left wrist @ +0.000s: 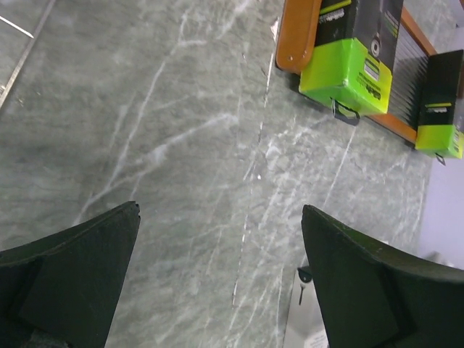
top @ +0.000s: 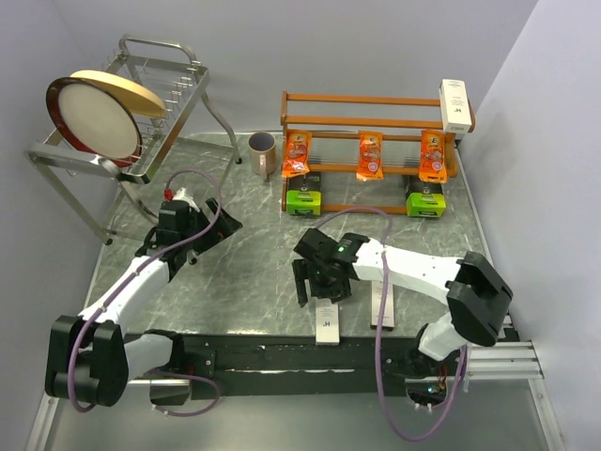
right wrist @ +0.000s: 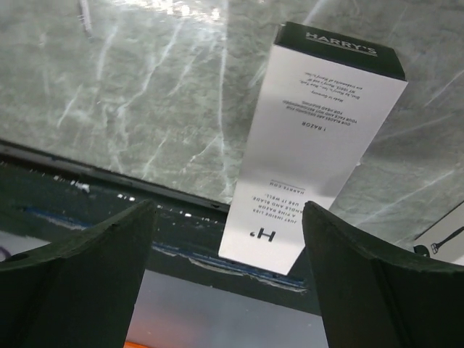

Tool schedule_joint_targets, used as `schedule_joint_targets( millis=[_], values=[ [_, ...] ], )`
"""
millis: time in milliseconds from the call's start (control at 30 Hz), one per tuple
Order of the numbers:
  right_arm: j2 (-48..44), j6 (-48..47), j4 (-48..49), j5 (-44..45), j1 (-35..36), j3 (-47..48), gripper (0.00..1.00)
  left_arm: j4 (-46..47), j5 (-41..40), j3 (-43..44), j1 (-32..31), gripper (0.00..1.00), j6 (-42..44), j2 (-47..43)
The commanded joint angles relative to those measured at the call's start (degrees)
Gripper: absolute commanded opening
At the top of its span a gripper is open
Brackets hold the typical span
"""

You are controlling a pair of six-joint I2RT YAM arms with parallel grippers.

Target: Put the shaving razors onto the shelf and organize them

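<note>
Left gripper (left wrist: pixel 217 217): fingers were held apart | right gripper (right wrist: pixel 221 209): fingers were held apart, long slim white cardboard box (right wrist: pixel 312 138) seen between them, unclamped | orange-brown wooden rack (top: pixel 366 99) was located at table's 12 o'clock.

1. Top external: high at the near side, looking down over the whole table (top: pixel 254 272) to the far shelf (top: pixel 376 99).
2. Left wrist: close, low, facing the shelf's lime-green packs (left wrist: pixel 348 72); shared with view 1.
3. Right wrist: close above the near white box (right wrist: pixel 312 145); shared with view 1.
</note>
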Motion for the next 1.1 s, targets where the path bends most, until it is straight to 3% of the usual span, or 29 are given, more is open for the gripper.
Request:
schedule_joint_targets(
  millis=[0, 433, 733, 1067],
  values=[
    [1.99, 4.46, -0.40, 3.55, 0.55, -1.54, 0.86, 0.80, 1.45, -1.41, 0.42, 0.99, -2.72, -2.06],
    [0.06, 0.69, -5.06, 11.99, 0.63, 1.10, 0.84, 2.91, 4.27, -2.37, 0.51, 0.99, -5.97, -1.54],
    [3.47, 0.86, 2.84, 4.10, 0.55, -3.39, 0.80, 2.99, 4.10, -1.67, 0.51, 0.99, -5.80, 0.05],
    [2.08, -4.14, 0.92, 5.75, 0.28, -1.80, 0.69, 2.99, 4.53, 0.26, 0.51, 0.99, -6.41, 1.63]
  ],
)
